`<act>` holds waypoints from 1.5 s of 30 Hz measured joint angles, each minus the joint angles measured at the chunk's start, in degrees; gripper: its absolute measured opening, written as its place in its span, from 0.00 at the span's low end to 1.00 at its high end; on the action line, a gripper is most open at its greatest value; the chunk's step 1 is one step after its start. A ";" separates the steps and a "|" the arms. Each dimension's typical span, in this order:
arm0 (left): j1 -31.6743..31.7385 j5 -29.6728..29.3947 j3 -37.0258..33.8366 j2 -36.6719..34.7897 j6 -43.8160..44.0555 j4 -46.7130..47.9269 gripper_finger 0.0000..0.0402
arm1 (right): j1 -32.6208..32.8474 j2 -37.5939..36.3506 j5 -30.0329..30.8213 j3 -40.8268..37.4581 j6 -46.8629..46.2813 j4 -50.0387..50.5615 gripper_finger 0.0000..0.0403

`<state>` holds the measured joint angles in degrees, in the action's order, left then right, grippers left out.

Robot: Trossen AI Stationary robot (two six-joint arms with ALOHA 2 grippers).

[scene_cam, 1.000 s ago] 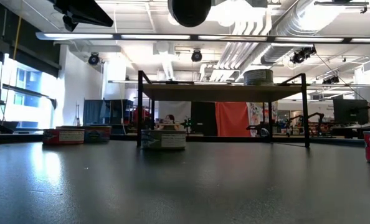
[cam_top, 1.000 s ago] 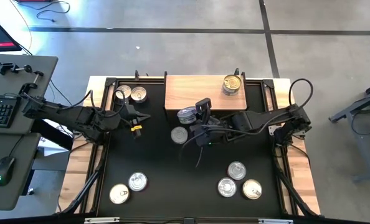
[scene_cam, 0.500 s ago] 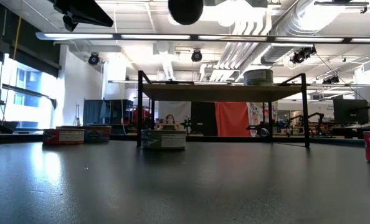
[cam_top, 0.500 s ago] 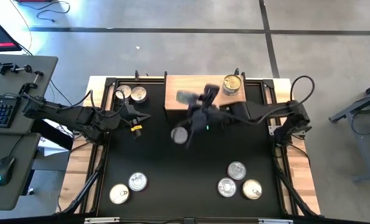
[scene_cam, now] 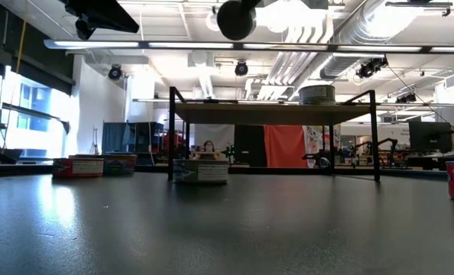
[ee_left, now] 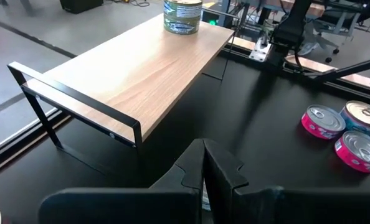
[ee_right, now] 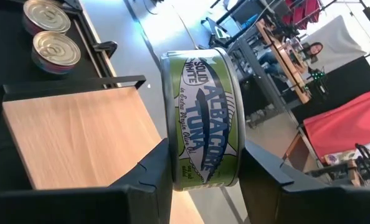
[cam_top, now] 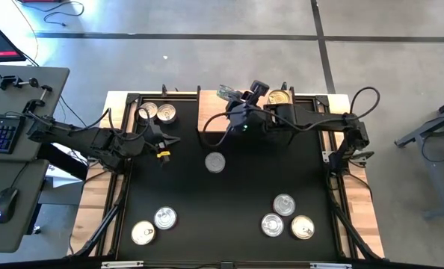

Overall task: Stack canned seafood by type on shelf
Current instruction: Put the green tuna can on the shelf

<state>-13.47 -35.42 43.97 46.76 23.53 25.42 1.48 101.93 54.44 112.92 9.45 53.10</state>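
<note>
Right claw (ee_right: 200, 177) is clamped on a tuna can (ee_right: 202, 118), its fingers against the two flat faces so the tin stands on edge, the green-and-blue label turned to the wrist camera. From above, that claw (cam_top: 233, 97) hangs over the shelf (cam_top: 211, 112), toward its back edge, with the arm reaching in from the right side of the tabletop (cam_top: 229, 202).

Nearest me, at the front of the black tabletop, two tins (cam_top: 154, 226) lie at the left corner and three tins (cam_top: 285, 217) at the right, close together with lids up. Farther in, a single silver tin (cam_top: 215, 162) sits alone near the middle, just in front of the shelf. In the low view it shows as a can (scene_cam: 200, 170) between the shelf's black legs.

Left claw (cam_top: 162, 142) rests over the tabletop's left side, fingers pressed together and holding nothing; the wrist view shows them (ee_left: 205, 171) meeting in a thin seam.

Beyond that, the wooden shelf (ee_left: 135, 68) stands at the back of the tabletop on a black metal frame. One gold-lidded can (cam_top: 279, 99) stands on its right end, and it shows as a green-labelled can (ee_left: 182, 15) from the left wrist. Two more tins (cam_top: 157, 113) lie on the tabletop beside the shelf's left end.
</note>
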 joint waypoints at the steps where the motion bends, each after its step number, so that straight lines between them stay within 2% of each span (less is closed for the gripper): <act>1: 0.00 0.00 0.00 0.00 0.01 -0.01 0.00 | 0.00 0.00 0.02 0.00 0.00 0.36 0.30; 4: 0.02 0.00 0.00 0.00 0.22 0.01 0.00 | -0.40 0.00 0.05 0.00 -0.24 2.90 0.30; 6: 0.00 0.01 0.00 0.00 0.29 0.01 0.00 | -1.09 0.00 0.43 -0.14 -1.88 8.43 0.30; 13: 0.01 0.02 0.00 0.00 -2.63 0.12 0.00 | -4.67 0.71 -1.55 -0.40 -22.39 36.76 0.30; 16: 0.00 0.04 0.00 0.00 -5.87 0.10 0.00 | -6.09 1.17 -2.03 -1.58 -22.27 33.90 0.30; 19: 0.00 0.02 0.00 0.00 -8.37 0.10 0.00 | -7.08 1.72 -5.60 -4.24 -15.60 26.19 0.30; 22: 0.01 0.03 0.00 -0.02 -9.12 0.09 0.00 | -7.75 2.60 -4.73 -8.96 -9.98 22.37 0.30; 31: 0.00 0.04 0.00 0.00 -8.35 0.01 0.00 | -8.14 3.30 2.56 -19.04 -10.05 18.57 0.30; 37: 0.00 0.07 0.00 0.00 -7.64 0.00 0.00 | -8.43 3.23 -1.42 -19.32 -6.70 14.12 0.30; 45: 0.02 0.57 0.00 0.00 -5.64 0.01 0.00 | -8.33 3.19 -5.67 -19.37 -6.99 14.60 0.54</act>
<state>-13.45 -34.85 43.97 46.76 17.89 25.43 -6.85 105.12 48.77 93.56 2.47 67.70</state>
